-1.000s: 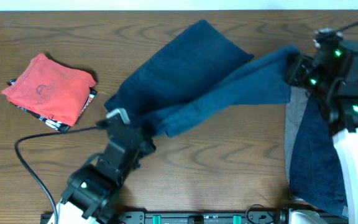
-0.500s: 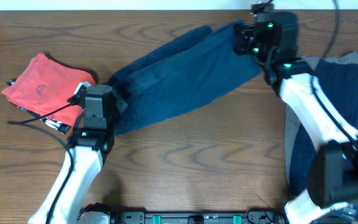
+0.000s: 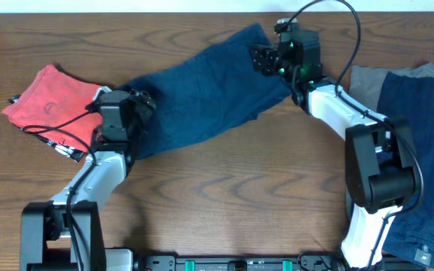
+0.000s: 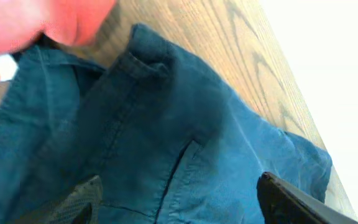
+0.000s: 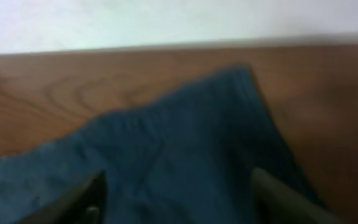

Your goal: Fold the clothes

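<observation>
Dark blue denim shorts (image 3: 202,98) lie flat as a long folded band, running from the left middle of the table up to the back centre. Over their left end my left gripper (image 3: 143,102) stands open. In the left wrist view its fingers (image 4: 82,200) are spread wide above a stitched seam (image 4: 173,168), holding nothing. My right gripper (image 3: 259,59) is open over the shorts' far end. The right wrist view shows its fingers (image 5: 86,198) apart, with the denim corner (image 5: 229,106) lying flat below. More clothes (image 3: 417,128), dark blue denim on a gray piece, are heaped at the right.
A folded red garment (image 3: 55,105) lies at the far left on a black-and-white printed piece (image 3: 66,149), close beside the left gripper. The table's back edge (image 3: 164,10) runs just behind the shorts. A black cable (image 3: 59,129) crosses the red garment.
Both arms swung the shorts leftward and toward the back, laid them flat, and both grippers opened and let go of the denim.
</observation>
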Motion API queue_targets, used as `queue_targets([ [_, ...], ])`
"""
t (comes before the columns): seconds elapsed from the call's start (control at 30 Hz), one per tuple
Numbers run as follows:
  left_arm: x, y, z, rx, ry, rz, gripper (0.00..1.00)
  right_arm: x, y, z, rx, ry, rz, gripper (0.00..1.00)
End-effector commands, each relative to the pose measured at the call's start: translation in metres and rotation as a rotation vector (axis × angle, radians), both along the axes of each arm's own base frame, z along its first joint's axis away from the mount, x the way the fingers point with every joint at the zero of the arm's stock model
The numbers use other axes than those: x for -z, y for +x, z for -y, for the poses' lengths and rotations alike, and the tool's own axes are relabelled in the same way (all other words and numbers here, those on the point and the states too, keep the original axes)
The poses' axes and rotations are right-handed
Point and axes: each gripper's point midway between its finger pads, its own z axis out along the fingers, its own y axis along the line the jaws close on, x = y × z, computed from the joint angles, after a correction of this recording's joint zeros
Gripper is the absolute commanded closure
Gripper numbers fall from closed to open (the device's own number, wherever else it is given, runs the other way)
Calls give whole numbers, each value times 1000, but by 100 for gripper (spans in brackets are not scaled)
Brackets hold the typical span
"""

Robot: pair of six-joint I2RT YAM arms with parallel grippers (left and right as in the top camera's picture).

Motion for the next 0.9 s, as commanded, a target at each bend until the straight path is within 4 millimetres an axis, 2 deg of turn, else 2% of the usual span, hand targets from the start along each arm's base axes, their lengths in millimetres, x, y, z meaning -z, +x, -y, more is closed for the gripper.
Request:
queue_targets([
  [0.0, -1, -3, 8, 92, -36, -11, 18, 7, -4, 26, 51, -23, -73, 33],
  [0.1, 13, -18, 16, 121, -68, -95, 19, 37, -18, 33, 29, -84, -172, 35],
  [0.37, 52, -68, 20, 124, -100, -356, 19, 78, -38, 37, 4, -141, -298, 34],
  [0.6, 67, -99, 21, 124, -109, -495, 19, 129, -77, 56, 34, -244, -515, 20],
  [0.67, 69, -104, 21, 125, -110, -517, 19, 134, -86, 60, 30, -264, -551, 22],
  [0.73, 71, -109, 23, 172, -88, -531, 19, 136, -96, 68, 49, -301, -596, 30],
  [0.8, 69, -113, 33, 303, -74, -523, 18, 138, -112, 84, 105, -359, -667, 35],
  [0.87, 68, -123, 37, 352, -71, -545, 18, 136, -132, 106, 209, -430, -750, 34],
])
